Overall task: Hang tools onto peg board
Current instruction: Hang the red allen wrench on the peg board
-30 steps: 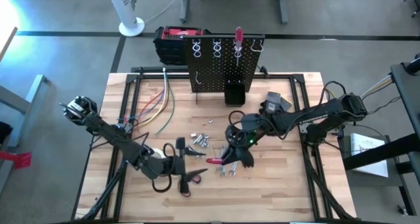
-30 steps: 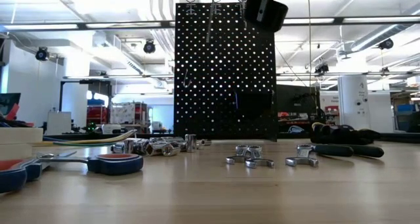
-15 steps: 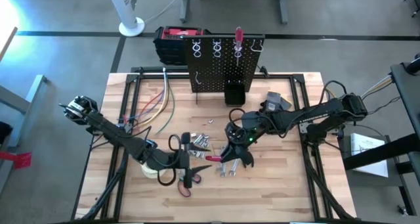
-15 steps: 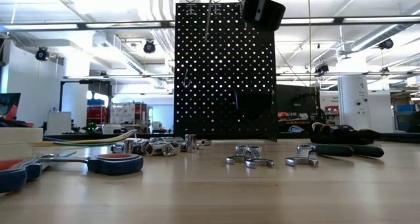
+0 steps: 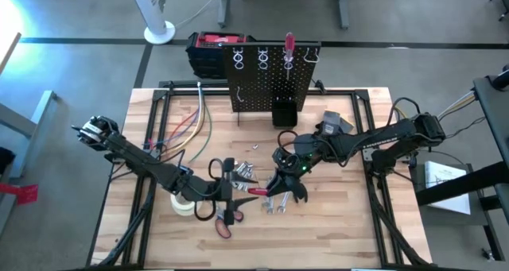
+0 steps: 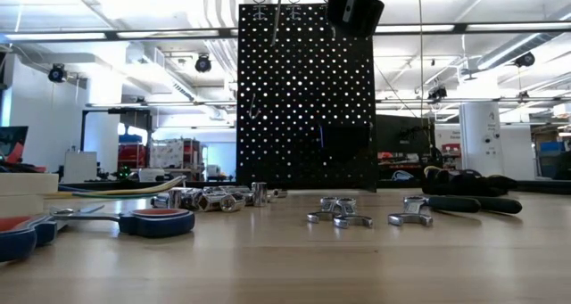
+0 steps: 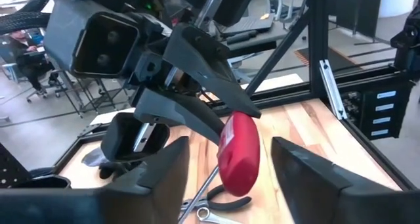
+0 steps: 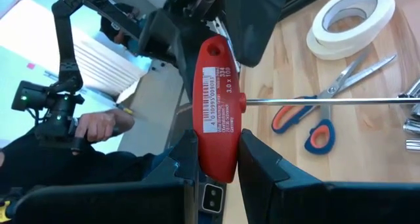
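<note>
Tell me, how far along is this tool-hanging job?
Barely started. One red-handled screwdriver already hangs on the peg board. The right gripper is clamped on a red T-handle driver above the table, with the left gripper open and facing it. Left on the table: scissors, sockets, wrenches and pliers.

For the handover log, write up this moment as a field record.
right tool: shut on red T-handle driver, over the table's middle
left tool: open, fingers either side of the driver's handle, gaps showing
peg board: upright at the far edge, one red-handled screwdriver hanging on it
loose on table: scissors, tape roll, sockets
</note>
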Motion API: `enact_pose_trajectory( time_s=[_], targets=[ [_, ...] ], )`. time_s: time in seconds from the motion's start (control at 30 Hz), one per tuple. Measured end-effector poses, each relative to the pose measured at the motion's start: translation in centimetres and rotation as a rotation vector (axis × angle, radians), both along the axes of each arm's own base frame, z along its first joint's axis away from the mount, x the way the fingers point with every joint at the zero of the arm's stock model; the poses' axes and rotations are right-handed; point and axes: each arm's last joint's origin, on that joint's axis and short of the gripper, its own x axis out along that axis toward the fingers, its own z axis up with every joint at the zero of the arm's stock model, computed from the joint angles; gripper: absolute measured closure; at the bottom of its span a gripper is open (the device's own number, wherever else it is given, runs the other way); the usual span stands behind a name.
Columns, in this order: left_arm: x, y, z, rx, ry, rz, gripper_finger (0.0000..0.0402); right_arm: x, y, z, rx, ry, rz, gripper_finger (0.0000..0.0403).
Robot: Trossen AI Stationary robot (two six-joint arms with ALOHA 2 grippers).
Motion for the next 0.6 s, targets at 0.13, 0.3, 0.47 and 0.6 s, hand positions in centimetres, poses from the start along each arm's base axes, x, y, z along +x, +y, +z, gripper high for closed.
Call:
enact_pose_trajectory(
  time_s=[0.13,0.3,0.47,0.6],
  targets=[
    [0.0,0.0,0.0,0.020,0.005,-0.024,0.0299,0.0,0.0,0.0,0.000,-0.001,-0.001,0.0352],
    [0.0,0.1,0.0,0.025,0.011,-0.066,0.0357,0.0,-0.1,0.0,0.004,0.001,0.004,0.0355],
    [-0.6,0.5,1.4,-0.016,-0.035,-0.058,0.0358,-0.4,-0.1,0.5,-0.025,-0.023,0.024,0.0294],
    [-1.9,1.4,3.8,-0.048,-0.127,0.013,0.0359,-1.8,-0.2,1.3,-0.109,-0.014,-0.027,0.0248]
  ],
)
